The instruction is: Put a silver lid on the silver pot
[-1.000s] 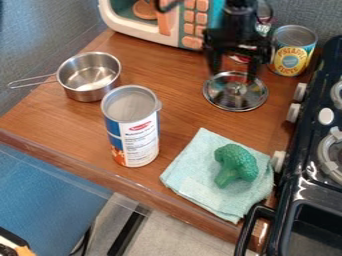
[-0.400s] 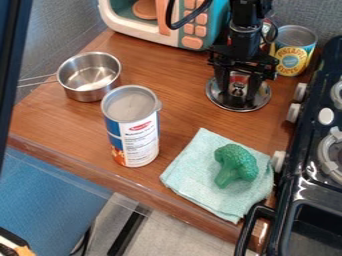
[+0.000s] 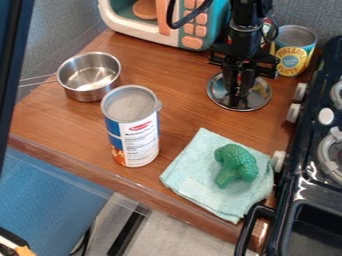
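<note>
The black gripper (image 3: 239,104) hangs straight down at the upper right, over the silver lid (image 3: 258,98). Its fingers are close together, shut on the knob at the lid's centre, which they hide. The round, shiny lid lies flat at table height. At the upper left stands the silver pot (image 3: 89,80), upright and uncovered, its thin wire handle pointing left.
A tall can with a grey top (image 3: 137,131) stands just right of and in front of the pot. Green broccoli (image 3: 235,165) lies on a light teal cloth (image 3: 190,167). Behind are a toy microwave (image 3: 130,22) and a yellow can (image 3: 292,55); a black stove (image 3: 300,175) lines the right.
The gripper has come down onto the lid, and its fingers have closed from apart to close together. The lid has shifted very slightly right. A dark bar has entered at the left edge.
</note>
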You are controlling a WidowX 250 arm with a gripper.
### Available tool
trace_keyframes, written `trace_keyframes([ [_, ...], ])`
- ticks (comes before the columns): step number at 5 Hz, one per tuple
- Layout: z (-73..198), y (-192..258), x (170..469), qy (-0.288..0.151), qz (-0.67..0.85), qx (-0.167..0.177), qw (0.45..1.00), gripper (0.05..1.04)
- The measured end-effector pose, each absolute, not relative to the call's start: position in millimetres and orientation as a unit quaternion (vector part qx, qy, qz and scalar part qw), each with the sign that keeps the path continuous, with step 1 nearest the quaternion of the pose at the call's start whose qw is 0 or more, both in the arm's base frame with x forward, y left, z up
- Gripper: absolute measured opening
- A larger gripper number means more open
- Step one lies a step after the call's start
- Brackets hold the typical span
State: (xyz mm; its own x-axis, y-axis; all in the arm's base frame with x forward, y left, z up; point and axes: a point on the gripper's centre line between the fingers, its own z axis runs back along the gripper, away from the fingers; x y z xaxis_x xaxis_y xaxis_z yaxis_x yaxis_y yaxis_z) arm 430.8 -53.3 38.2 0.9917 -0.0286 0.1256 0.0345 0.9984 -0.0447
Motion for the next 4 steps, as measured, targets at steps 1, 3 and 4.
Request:
trace_keyframes([
  [1, 44.5, -52.8, 432.9, -0.061, -0.019, -0.021, 0.998, 0.281],
  [3, 125.4, -44.3, 442.1, -0.140, -0.005, -0.006, 0.990, 0.281],
  [4, 150.6, -5.8, 420.8, -0.154, 0.031, -0.001, 0.988, 0.280],
])
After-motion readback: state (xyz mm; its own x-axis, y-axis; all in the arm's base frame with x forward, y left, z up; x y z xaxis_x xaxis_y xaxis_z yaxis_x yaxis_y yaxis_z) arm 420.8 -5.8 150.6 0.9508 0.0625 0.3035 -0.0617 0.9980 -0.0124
